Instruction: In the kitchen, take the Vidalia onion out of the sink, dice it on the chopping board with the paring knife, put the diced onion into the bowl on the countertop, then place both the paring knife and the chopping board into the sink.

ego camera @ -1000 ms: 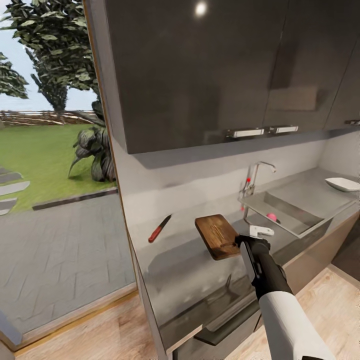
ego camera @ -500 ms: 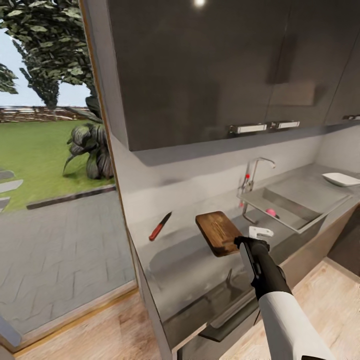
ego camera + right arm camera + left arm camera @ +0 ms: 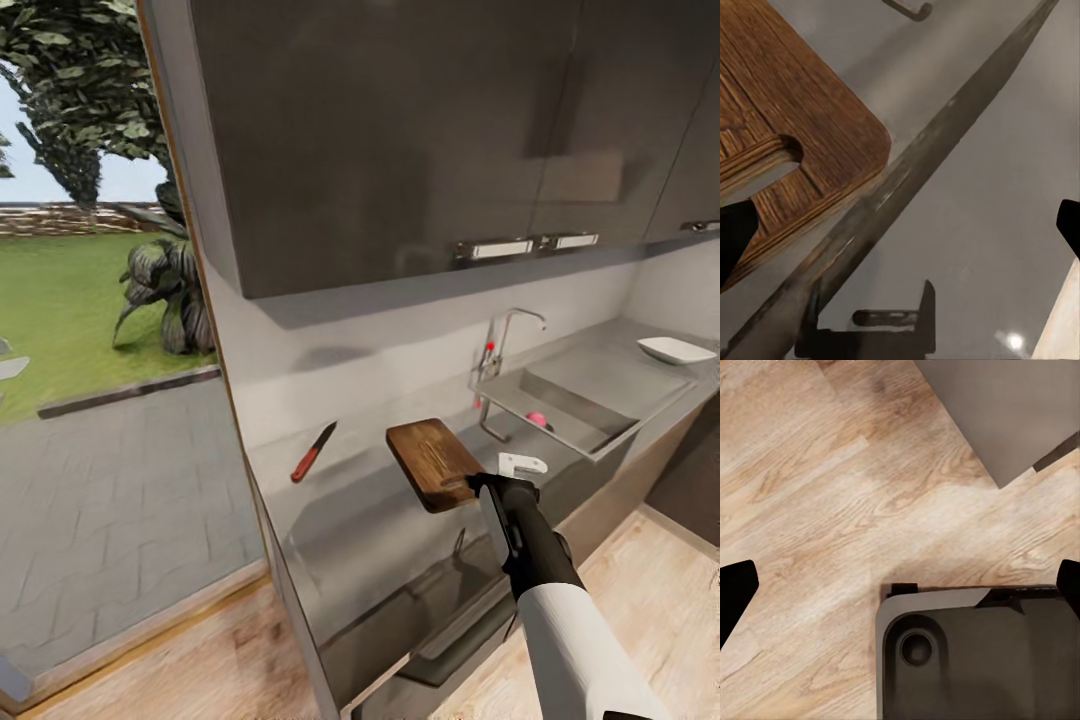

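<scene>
In the head view the whole scene has slid slightly leftward and up against a second ago, so it is the camera that has turned; the things on the countertop (image 3: 360,520) have not moved among themselves. The chopping board (image 3: 434,463) lies near the counter's front edge, the paring knife (image 3: 313,452) well apart at its nine o'clock, and the sink (image 3: 560,400) at its two o'clock with the Vidalia onion (image 3: 537,419) resting in the basin. The bowl (image 3: 676,349) sits farther along at the sink's two o'clock. The right gripper (image 3: 522,466) hangs just beside the board's three o'clock edge, holding nothing; the onion is not yet fetched, so I judge the task barely begun and the base to be squaring up toward the sink. In the left wrist view the left gripper (image 3: 900,585) points down at wooden floor, its dark tips far apart and empty. In the right wrist view the jaws stand wide with nothing between them, over the board's rounded corner and its handle slot, beside the counter's front edge.
</scene>
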